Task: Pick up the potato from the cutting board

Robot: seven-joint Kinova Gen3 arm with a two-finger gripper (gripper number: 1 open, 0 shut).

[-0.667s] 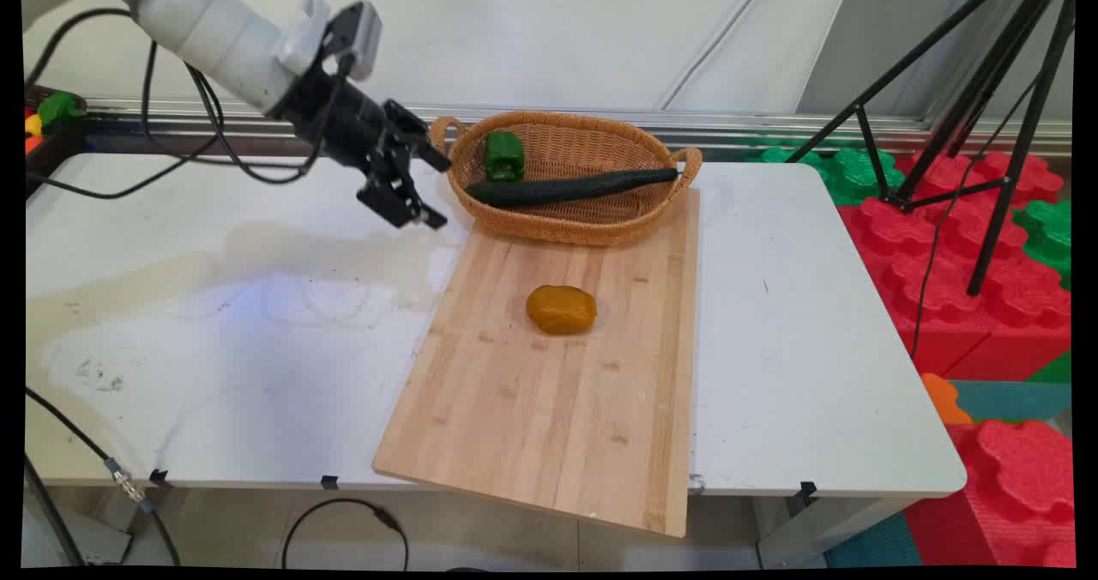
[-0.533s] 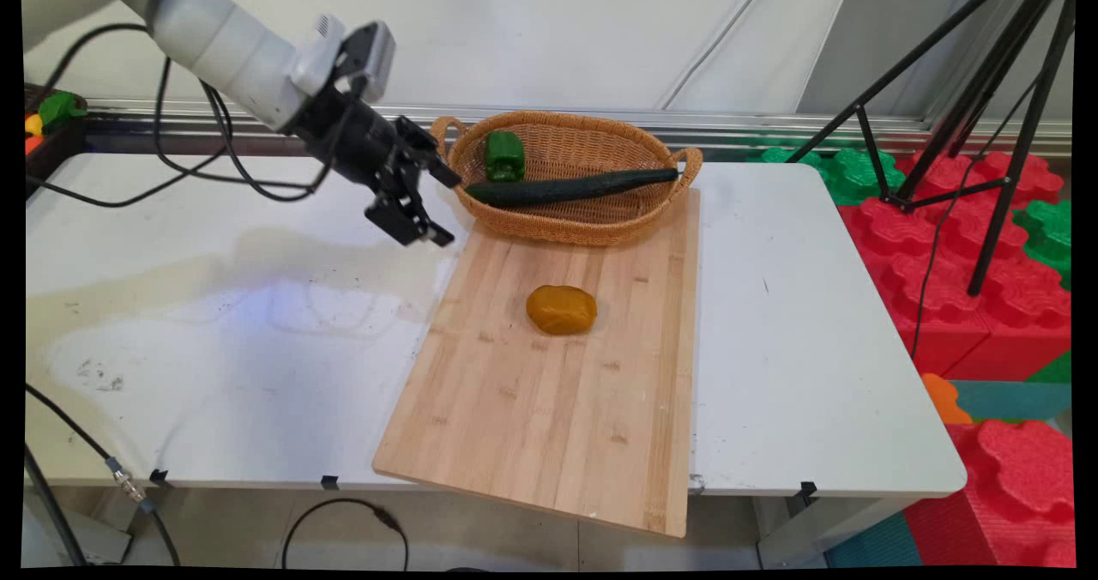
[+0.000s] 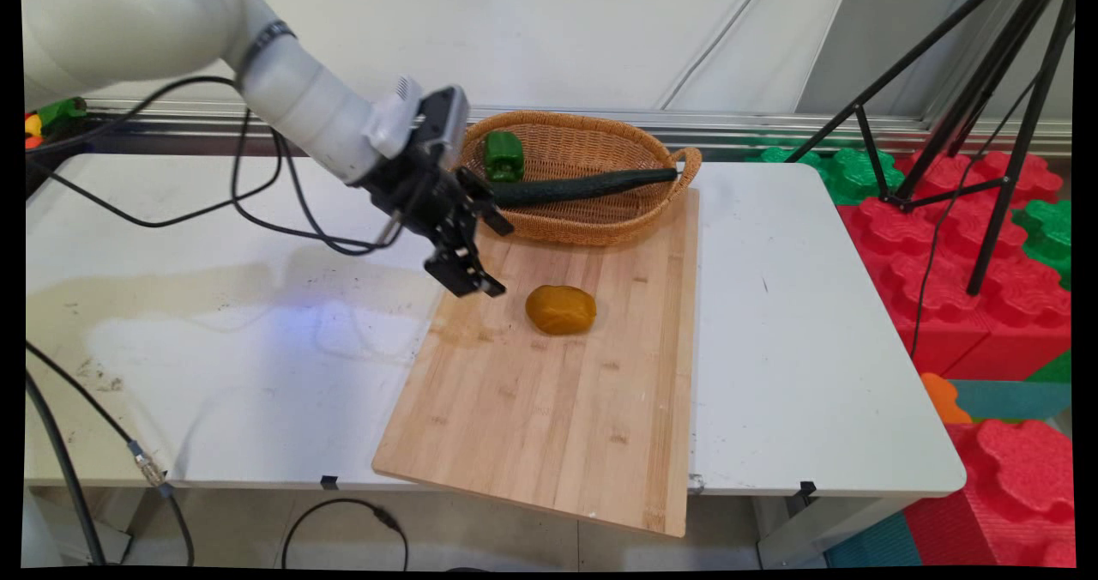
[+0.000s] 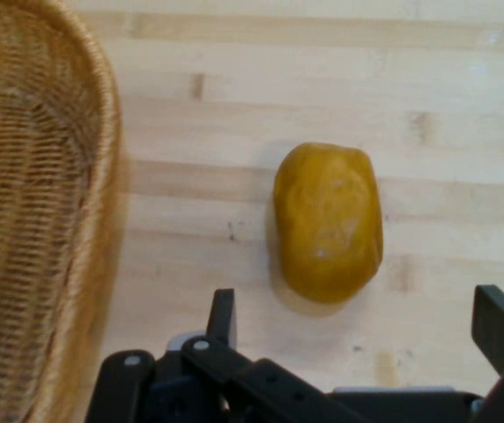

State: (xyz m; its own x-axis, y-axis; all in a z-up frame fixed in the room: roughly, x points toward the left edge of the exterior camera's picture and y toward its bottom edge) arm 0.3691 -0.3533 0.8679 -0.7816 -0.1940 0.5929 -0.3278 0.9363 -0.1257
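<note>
One yellow potato (image 3: pixel 561 309) lay on my cutting board (image 3: pixel 549 408), just beside gripper (image 3: pixel 493 260), which hung above board, fingers spread wide, holding nothing. Wicker basket (image 3: pixel 600 220) behind held cucumber (image 3: pixel 583 187), green pepper (image 3: pixel 503 154).

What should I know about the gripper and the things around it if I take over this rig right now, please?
Gripper: open, holding nothing, above the wooden cutting board's far left part, to the left of the potato and in front of the basket's left end.
Potato: the thing nearest the gripper, lying on the board; in the hand view it sits just ahead of the spread fingers, untouched.
Wicker basket: at the board's far end, holding a green bell pepper and a cucumber whose tip reaches the right-hand handle.
Nothing gripped or lifted; the potato is not in the basket.
</note>
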